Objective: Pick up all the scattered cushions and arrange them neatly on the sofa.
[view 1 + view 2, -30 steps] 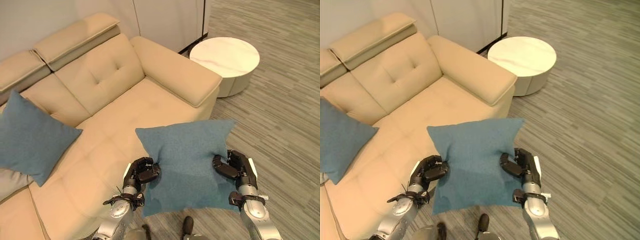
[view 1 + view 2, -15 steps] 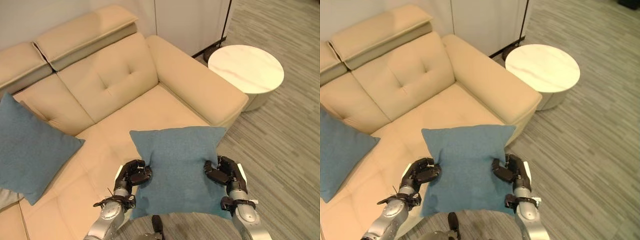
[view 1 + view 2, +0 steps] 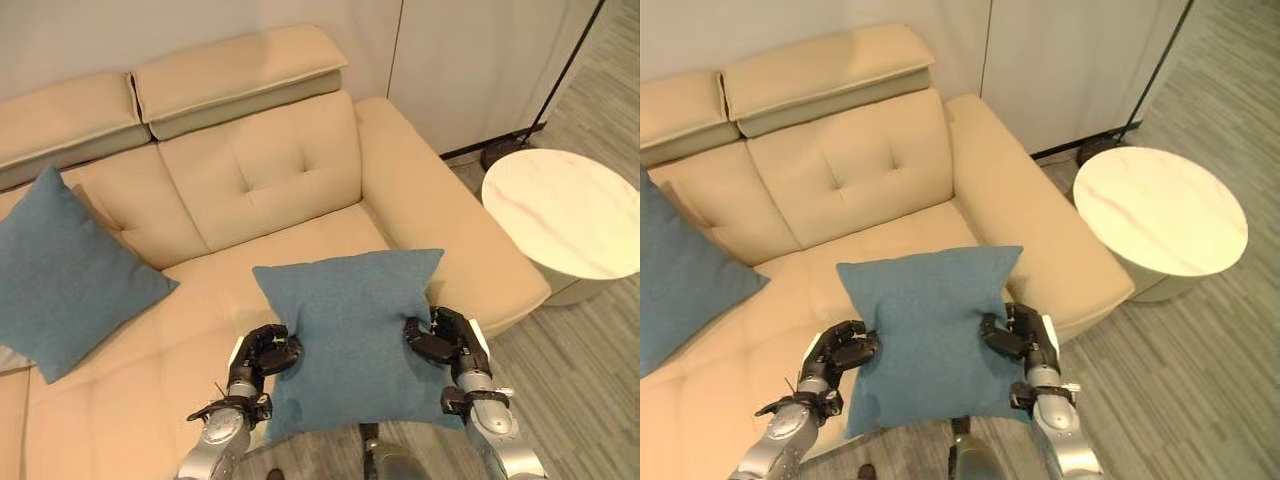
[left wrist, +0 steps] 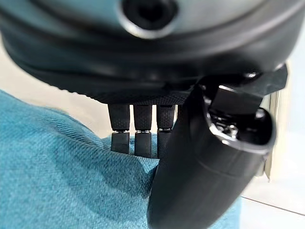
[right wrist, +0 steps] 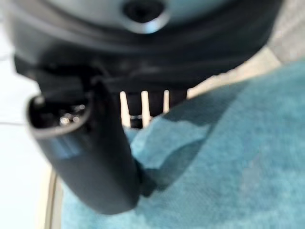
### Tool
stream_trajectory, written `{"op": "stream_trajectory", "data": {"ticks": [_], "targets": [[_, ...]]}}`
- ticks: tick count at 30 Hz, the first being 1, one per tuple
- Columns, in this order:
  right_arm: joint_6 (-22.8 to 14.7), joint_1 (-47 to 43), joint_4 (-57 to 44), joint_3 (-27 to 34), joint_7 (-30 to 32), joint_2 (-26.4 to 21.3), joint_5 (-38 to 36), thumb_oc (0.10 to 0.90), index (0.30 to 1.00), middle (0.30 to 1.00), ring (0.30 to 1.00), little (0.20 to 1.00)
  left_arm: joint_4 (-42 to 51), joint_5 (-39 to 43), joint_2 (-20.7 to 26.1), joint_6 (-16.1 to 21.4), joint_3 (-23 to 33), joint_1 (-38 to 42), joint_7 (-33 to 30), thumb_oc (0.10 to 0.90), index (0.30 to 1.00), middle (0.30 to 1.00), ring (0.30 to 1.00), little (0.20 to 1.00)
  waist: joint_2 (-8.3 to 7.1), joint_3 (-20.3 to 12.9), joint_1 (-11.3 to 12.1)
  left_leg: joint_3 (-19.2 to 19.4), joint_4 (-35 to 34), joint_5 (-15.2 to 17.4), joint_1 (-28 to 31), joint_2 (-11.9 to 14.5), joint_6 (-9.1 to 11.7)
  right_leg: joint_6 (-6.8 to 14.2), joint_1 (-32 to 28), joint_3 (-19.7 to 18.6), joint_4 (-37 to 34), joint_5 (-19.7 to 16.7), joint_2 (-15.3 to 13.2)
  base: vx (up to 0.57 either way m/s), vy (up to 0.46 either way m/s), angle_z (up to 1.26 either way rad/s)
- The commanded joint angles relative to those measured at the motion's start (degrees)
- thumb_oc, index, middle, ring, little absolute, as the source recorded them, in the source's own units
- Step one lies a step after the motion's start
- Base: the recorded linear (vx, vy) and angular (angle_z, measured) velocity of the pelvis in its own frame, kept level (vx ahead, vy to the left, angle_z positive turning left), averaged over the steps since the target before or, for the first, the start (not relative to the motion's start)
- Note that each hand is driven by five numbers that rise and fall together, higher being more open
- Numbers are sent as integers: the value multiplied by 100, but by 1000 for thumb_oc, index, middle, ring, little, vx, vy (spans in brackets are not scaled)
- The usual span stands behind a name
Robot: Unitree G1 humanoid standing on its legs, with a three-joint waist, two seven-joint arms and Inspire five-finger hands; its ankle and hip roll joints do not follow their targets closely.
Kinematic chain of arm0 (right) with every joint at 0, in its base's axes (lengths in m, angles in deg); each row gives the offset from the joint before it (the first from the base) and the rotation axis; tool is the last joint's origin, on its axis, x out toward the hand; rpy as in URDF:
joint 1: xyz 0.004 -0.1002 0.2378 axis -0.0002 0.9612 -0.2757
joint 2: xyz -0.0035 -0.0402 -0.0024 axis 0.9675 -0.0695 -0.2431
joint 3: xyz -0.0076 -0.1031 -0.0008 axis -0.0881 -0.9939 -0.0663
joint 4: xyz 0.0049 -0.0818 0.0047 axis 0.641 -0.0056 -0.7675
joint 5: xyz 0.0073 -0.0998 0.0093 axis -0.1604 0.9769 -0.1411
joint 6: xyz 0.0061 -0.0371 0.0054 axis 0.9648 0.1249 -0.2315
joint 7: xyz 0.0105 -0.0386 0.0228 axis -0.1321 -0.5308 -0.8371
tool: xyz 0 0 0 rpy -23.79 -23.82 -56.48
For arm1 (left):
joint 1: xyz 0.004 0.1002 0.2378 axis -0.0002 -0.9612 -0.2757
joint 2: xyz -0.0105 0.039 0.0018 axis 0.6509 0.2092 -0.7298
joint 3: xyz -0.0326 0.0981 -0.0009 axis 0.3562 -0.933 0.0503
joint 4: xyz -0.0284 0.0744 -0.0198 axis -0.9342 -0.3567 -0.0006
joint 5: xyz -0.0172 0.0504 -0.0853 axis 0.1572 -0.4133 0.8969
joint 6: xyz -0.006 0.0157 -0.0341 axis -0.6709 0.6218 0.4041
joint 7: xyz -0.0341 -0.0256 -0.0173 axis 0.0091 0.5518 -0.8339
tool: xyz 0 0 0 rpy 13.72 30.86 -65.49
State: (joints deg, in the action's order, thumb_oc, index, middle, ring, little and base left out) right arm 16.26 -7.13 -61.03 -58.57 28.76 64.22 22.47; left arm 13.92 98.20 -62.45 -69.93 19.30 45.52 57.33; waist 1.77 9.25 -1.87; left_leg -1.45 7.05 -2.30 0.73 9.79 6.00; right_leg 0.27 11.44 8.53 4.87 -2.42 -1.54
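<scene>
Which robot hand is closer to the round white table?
The right hand. It grips the held blue cushion on the edge toward the round white table. The left hand grips the cushion's opposite edge, over the sofa seat, farther away.

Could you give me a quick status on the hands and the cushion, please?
Left hand and right hand both shut on the blue cushion, held over the sofa seat's front edge. Second cushion leans against the backrest. Seat ahead clear.
</scene>
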Motion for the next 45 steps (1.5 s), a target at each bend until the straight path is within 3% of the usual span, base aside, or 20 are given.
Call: {"op": "stream_trajectory", "data": {"ticks": [1, 2, 4, 7, 8, 9, 15, 19, 20, 21, 22, 24, 26, 29, 33, 37, 42, 45], "targets": [[-846, -402, -1196, -347, -245, 225, -131, 400, 300, 300, 300, 300, 1062, -2, -14, 759, -61, 627, 480, 400, 300, 300, 300, 300, -262, -440, -12, 320, 607, 835, -497, -772, -210, 633, -839, 151, -474, 269, -365, -28, -200, 107], [-844, -402, -1205, -340, -222, 202, -152, 400, 300, 300, 300, 300, 1066, 0, -27, 757, -77, 621, 489, 400, 300, 300, 300, 300, -276, -396, -17, 429, 849, 777, -640, -711, -200, 600, -915, 238, -508, 305, -372, -9, -192, 65], [-827, -320, -1248, -280, -217, 221, -212, 400, 300, 300, 300, 300, 1065, 10, -37, 719, -108, 558, 558, 400, 300, 300, 300, 300, -271, -398, -63, 1046, 667, 778, -739, -590, -330, 564, -1150, 583, -661, 402, -393, 54, -147, 55], [-827, -276, -1289, -228, -198, 222, -198, 400, 300, 300, 300, 300, 1021, -51, -48, 682, -149, 574, 568, 400, 300, 300, 300, 300, -275, -432, -114, 1354, 535, 642, -947, -663, -371, 559, -1230, 729, -723, 425, -393, 71, -43, 89], [-814, -305, -1279, -214, -106, 232, -179, 400, 300, 300, 300, 300, 1046, -114, -40, 667, -153, 622, 513, 400, 300, 300, 300, 300, -257, -410, -101, 1729, 514, 418, -1346, -702, -363, 523, -1347, 808, -721, 520, -291, 142, -8, 66], [-813, -326, -1247, -223, -92, 259, -185, 400, 300, 300, 300, 300, 1061, -114, -21, 681, -138, 598, 511, 400, 300, 300, 300, 300, -234, -424, -72, 1771, 374, 389, -1295, -690, -342, 541, -1364, 818, -695, 550, -251, 142, -9, 27], [-802, -353, -1173, -295, -156, 381, -119, 400, 300, 300, 300, 300, 1126, -117, 73, 666, 7, 424, 478, 400, 300, 300, 300, 300, -243, -600, 43, 1656, -282, 356, -812, -841, -478, 653, -1466, 823, -558, 672, -231, 176, 100, -24], [-768, -437, -1142, -346, -201, 455, -39, 400, 300, 300, 300, 300, 1238, -103, 188, 668, 152, 378, 440, 400, 300, 300, 300, 300, -253, -591, 108, 1708, -587, 388, -483, -846, -621, 801, -1117, 815, 438, 725, -414, 60, 78, -18], [-776, -477, -1168, -333, -181, 492, -19, 400, 300, 300, 300, 300, 1240, -115, 234, 711, 182, 434, 393, 400, 300, 300, 300, 300, -225, -480, 51, 1589, -603, 372, -470, -809, -672, 931, -639, 568, 1128, 581, -456, 7, 50, -4], [-776, -477, -1168, -332, -181, 492, -19, 400, 300, 300, 300, 300, 1240, -115, 234, 711, 182, 434, 393, 400, 300, 300, 300, 300, -224, -488, 53, 1590, -602, 371, -479, -808, -671, 930, -630, 567, 1126, 579, -454, 16, 20, 14], [-803, -476, -1218, -277, -141, 511, 32, 400, 300, 300, 300, 300, 1227, -177, 236, 775, 199, 499, 337, 400, 300, 300, 300, 300, -205, -442, -36, 1398, -699, 350, -463, -834, -678, 892, -428, 19, 1075, 607, -346, 49, -21, 26], [-808, -471, -1227, -251, -125, 507, 44, 400, 300, 300, 300, 300, 1227, -160, 217, 802, 204, 524, 341, 400, 300, 300, 300, 300, -190, -438, -50, 1341, -744, 341, -448, -847, -669, 858, -412, -179, 911, 629, -320, 42, -35, 57], [-823, -496, -1243, -206, -65, 495, 82, 400, 300, 300, 300, 300, 1225, -109, 158, 860, 225, 655, 316, 400, 300, 300, 300, 300, -228, -432, -96, 1155, -858, 329, -425, -895, -616, 815, -396, -429, 207, 513, -401, 81, -99, 70], [-833, -577, -1181, -249, -22, 496, 183, 400, 300, 300, 300, 300, 1350, -114, 140, 896, 317, 659, 278, 400, 300, 300, 300, 300, -299, -471, -44, 1137, -1036, 222, -427, -918, -537, 882, -576, -291, -309, 299, -440, 10, -100, 33], [-860, -748, -1210, -227, 87, 346, 447, 400, 300, 300, 300, 300, 1446, -254, 142, 939, 376, 794, 252, 400, 300, 300, 300, 300, -268, -572, -30, 1044, -1205, 29, -660, -833, -401, 858, -685, -101, -956, 131, -323, -17, -119, 29], [-956, -1042, -1342, -141, 371, 106, 909, 400, 300, 300, 300, 300, 1595, -577, 122, 1090, 385, 1180, 34, 400, 300, 300, 300, 300, -166, -536, -51, 877, -1205, -117, -1127, -697, -248, 885, -365, 172, -987, 197, -296, -108, -103, 32], [-1124, -1799, -1318, -292, 851, -83, 1371, 400, 300, 300, 300, 300, 1462, -1135, 160, 1288, 251, 1951, -445, 400, 300, 300, 300, 300, -59, -504, -44, 767, -1205, -228, -1402, -637, -177, 852, -86, 156, -987, 170, -209, -38, -38, 10], [-1194, -2566, -1091, -542, 1334, -171, 1776, 400, 300, 300, 300, 300, 1215, -1526, 143, 1420, 38, 2834, -877, 400, 300, 300, 300, 300, 2, -510, -59, 725, -1205, -313, -1727, -632, -130, 847, 247, 133, -987, 93, -187, -99, -13, 5]]}}
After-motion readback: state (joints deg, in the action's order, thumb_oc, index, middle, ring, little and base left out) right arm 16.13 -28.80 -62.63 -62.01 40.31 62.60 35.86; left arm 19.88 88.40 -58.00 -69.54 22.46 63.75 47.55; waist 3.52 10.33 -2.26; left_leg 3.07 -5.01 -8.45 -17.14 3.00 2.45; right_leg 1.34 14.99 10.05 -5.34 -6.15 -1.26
